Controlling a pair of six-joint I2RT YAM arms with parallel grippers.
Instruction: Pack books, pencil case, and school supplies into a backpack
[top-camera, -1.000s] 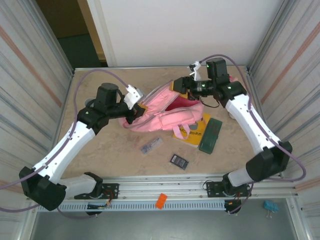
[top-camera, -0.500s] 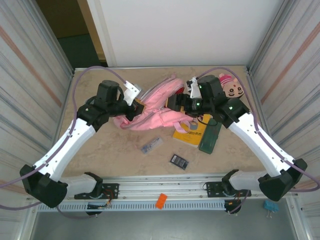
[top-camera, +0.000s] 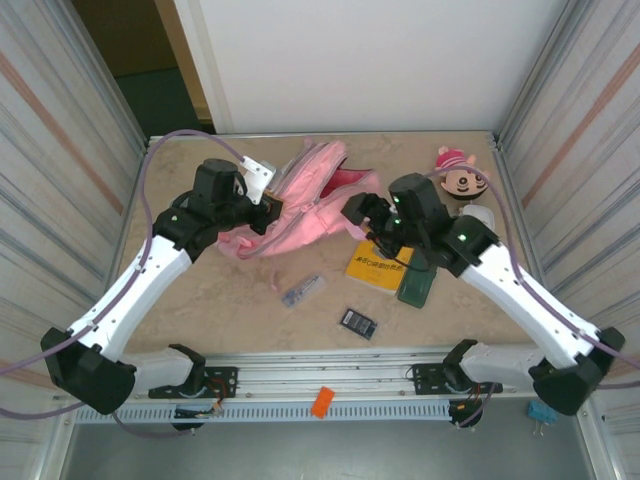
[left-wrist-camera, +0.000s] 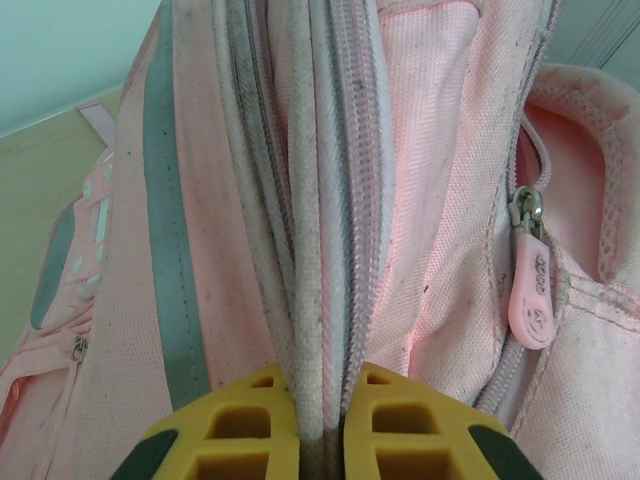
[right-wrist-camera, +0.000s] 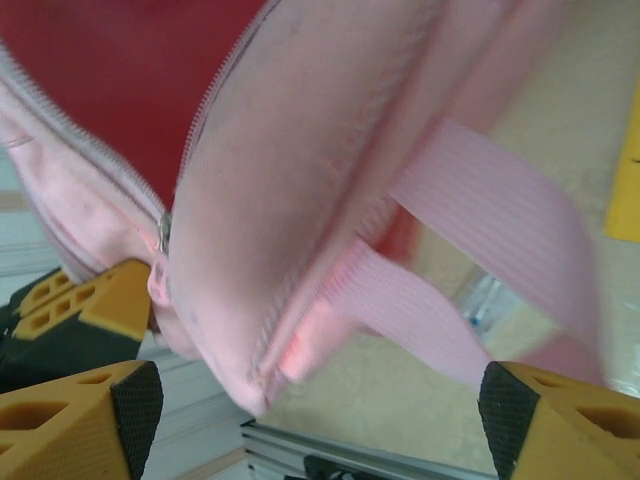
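- Pinching the backpack (top-camera: 305, 200) at its left side, the left gripper (top-camera: 268, 212) is clamping a corded zip seam between its pressed-together pads (left-wrist-camera: 250, 420). A pink zip pull (left-wrist-camera: 530, 300) is hanging just right of that seam.
- The backpack is held up by the left gripper between the two arms, with its red-lined mouth (top-camera: 345, 180) facing the right arm.
- The silvery-blue item (top-camera: 302, 291) and the dark calculator-like item (top-camera: 358, 322) are lying nearer the arm bases, apart from the backpack and not yet packed.
- The right gripper (top-camera: 358, 210) is standing at the mouth with its jaws spread wide. In its wrist view the bag's rim and a pink strap (right-wrist-camera: 500, 230) are passing between the fingers (right-wrist-camera: 80, 420), and neither is being clamped.
- The yellow book (top-camera: 378, 262) is lying just beneath the right arm. The dark green pencil case (top-camera: 418, 285) is lying at its right edge, and I cannot tell whether the two are touching.
- A doll head (top-camera: 460, 178) is sitting at the far right and is no part of the load.
- Judgement: the step in hand appears to be opening and steadying the bag for loading. To do it well, the left grip should be holding the seam taut and high, so the mouth is not sagging shut. The right gripper should be drawing clear of the strap before reaching for the book, since a snagged strap is likely to drag the bag over the items below.
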